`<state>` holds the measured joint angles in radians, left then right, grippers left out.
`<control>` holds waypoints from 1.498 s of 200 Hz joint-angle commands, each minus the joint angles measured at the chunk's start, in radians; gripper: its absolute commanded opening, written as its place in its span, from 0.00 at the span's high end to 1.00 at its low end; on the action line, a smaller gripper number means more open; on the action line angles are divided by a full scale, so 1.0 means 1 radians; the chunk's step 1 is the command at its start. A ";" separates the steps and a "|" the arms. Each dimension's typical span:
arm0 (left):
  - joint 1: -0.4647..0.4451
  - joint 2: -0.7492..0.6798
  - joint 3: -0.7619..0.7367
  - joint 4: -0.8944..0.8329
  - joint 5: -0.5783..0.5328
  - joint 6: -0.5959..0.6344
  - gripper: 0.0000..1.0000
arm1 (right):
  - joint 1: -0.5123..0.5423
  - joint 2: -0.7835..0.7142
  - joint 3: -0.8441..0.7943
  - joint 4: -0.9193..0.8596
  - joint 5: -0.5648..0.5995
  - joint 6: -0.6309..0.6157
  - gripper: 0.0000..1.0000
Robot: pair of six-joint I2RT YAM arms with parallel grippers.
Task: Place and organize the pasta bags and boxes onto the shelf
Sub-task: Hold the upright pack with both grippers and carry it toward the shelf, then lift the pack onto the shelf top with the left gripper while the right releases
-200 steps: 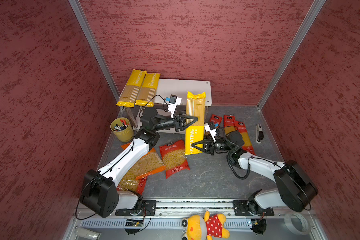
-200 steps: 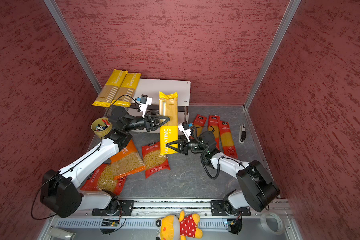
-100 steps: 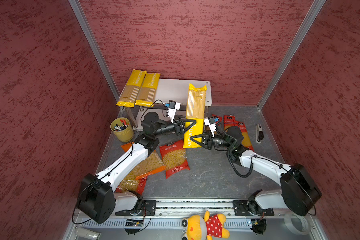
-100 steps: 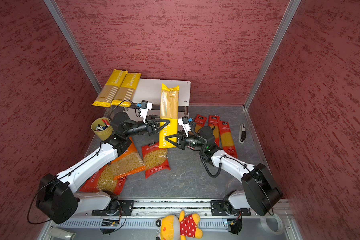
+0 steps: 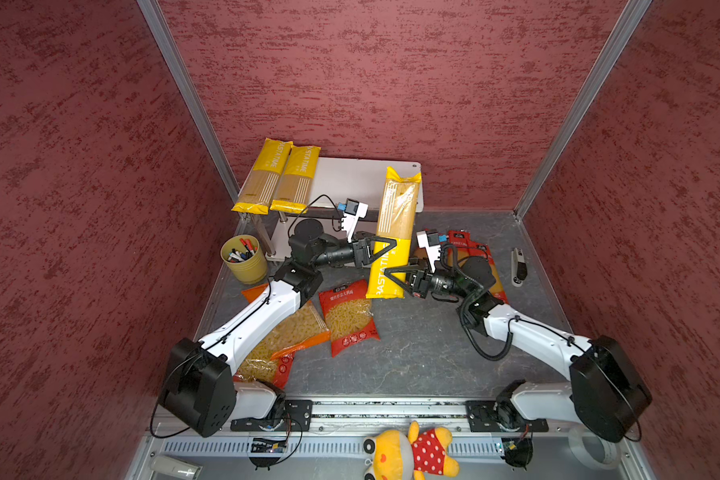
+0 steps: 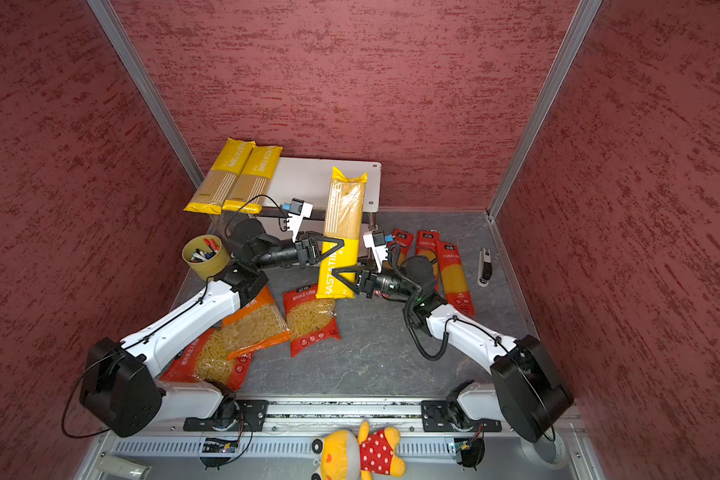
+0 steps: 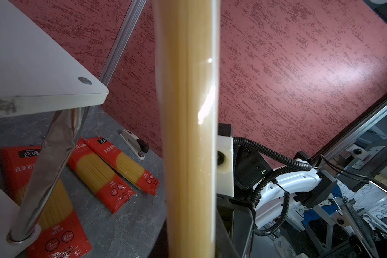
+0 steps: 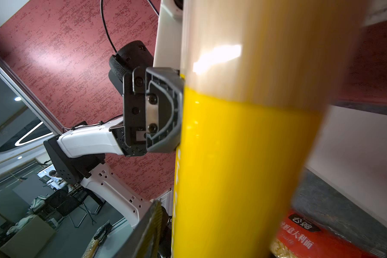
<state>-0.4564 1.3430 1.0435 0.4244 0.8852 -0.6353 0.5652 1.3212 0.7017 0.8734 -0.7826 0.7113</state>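
Moved since a second ago: third PASTATIME pack [image 5: 398, 208], shifted and tilted slightly while held up in front of the shelf [image 5: 350, 183]. Stands near upright now, upper end overlapping the right part of the top board in both top views; contact with the board not determinable.

Left gripper [image 5: 381, 249]: jaws drawn in and clamped across the pack where its yellow band begins, one finger pressed flat to the wrapper in the right wrist view. Right gripper [image 5: 393, 276]: jaws spread wider than before, set about the lower end; grip or mere contact cannot be told.

Done: two PASTATIME packs [image 5: 281, 178] lying side by side on the left of the top board, front ends overhanging. In hand: the third. Outstanding, all on the surface [image 5: 412, 353]:
- three red spaghetti packs [image 6: 452, 274] by the right arm
- red short-pasta bag [image 5: 348, 316]
- orange macaroni bag [image 5: 296, 332]
- second red bag [image 6: 188, 361], partly under the left arm

Judged well under half complete.
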 commanded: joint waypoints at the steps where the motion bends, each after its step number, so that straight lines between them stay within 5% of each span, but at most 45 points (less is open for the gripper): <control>1: 0.024 -0.023 0.017 0.242 0.019 -0.098 0.95 | 0.001 -0.007 -0.040 0.130 0.026 0.056 0.51; 18: 0.037 -0.027 0.016 0.268 0.019 -0.126 0.96 | 0.001 0.002 -0.047 0.170 0.026 0.082 0.55; 63: 0.094 -0.051 0.024 0.227 -0.028 -0.148 0.91 | 0.001 0.051 0.049 0.180 0.015 0.144 0.89; 114: 0.189 -0.191 0.054 -0.170 -0.243 -0.089 0.37 | 0.001 0.087 0.246 0.074 0.114 0.191 0.94; 146: 0.292 -0.297 0.062 -0.492 -0.389 -0.101 0.27 | 0.001 0.127 0.433 -0.181 0.207 0.231 1.00; 209: 0.413 -0.419 0.171 -0.855 -0.532 -0.033 0.26 | 0.012 0.350 0.753 -0.371 0.281 0.529 1.00; 243: 0.519 -0.441 0.119 -0.814 -0.412 -0.141 0.26 | 0.044 0.422 0.883 -0.491 0.296 0.540 0.95; 299: 0.476 -0.444 0.073 -0.782 -0.436 -0.202 0.23 | 0.047 0.441 0.910 -0.563 0.281 0.557 0.73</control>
<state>0.0490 0.9104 1.1492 -0.3889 0.4442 -0.7929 0.6102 1.7878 1.5650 0.2562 -0.5114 1.2831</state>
